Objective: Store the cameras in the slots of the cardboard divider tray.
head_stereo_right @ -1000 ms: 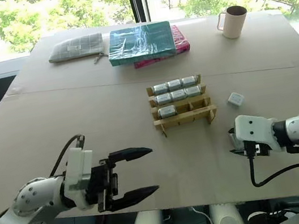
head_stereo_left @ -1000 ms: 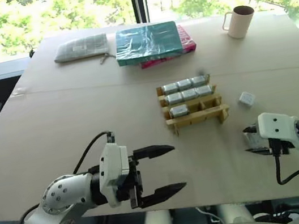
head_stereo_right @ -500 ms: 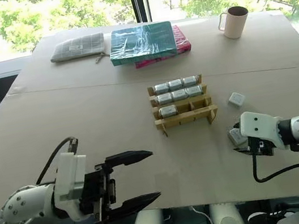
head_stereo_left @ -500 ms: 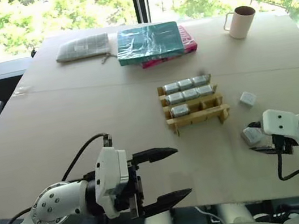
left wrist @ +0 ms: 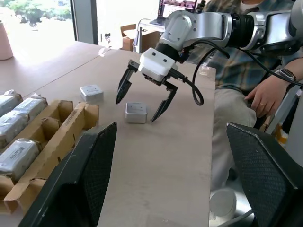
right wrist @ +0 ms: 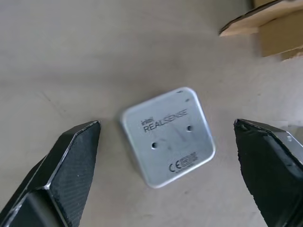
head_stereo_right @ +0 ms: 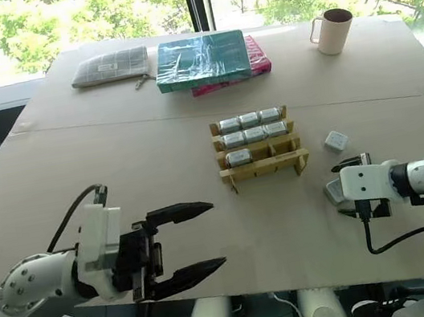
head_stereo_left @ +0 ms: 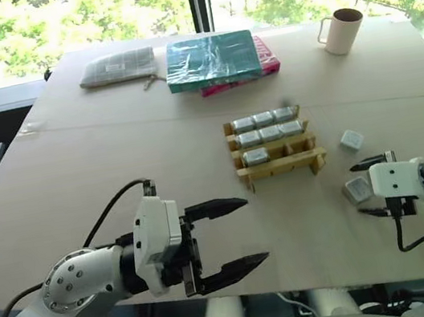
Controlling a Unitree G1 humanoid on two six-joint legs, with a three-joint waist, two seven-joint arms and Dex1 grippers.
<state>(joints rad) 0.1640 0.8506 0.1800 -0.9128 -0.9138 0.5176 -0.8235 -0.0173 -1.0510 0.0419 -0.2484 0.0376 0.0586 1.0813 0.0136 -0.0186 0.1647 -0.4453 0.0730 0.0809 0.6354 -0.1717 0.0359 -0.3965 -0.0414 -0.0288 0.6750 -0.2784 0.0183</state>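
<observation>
Two loose cameras: square, rounded silver metal; one read "intel REALSENSE", "CE"
Tray: tan slotted cardboard
Right hand: spread, empty
Left hand: spread, empty

Camera lying flat on the table: its pale face reads "intel REALSENSE" in dark print, with a "CE" mark and a small boxed symbol beside it near one corner, too small to make out. No other readable text on anything else in the views.
</observation>
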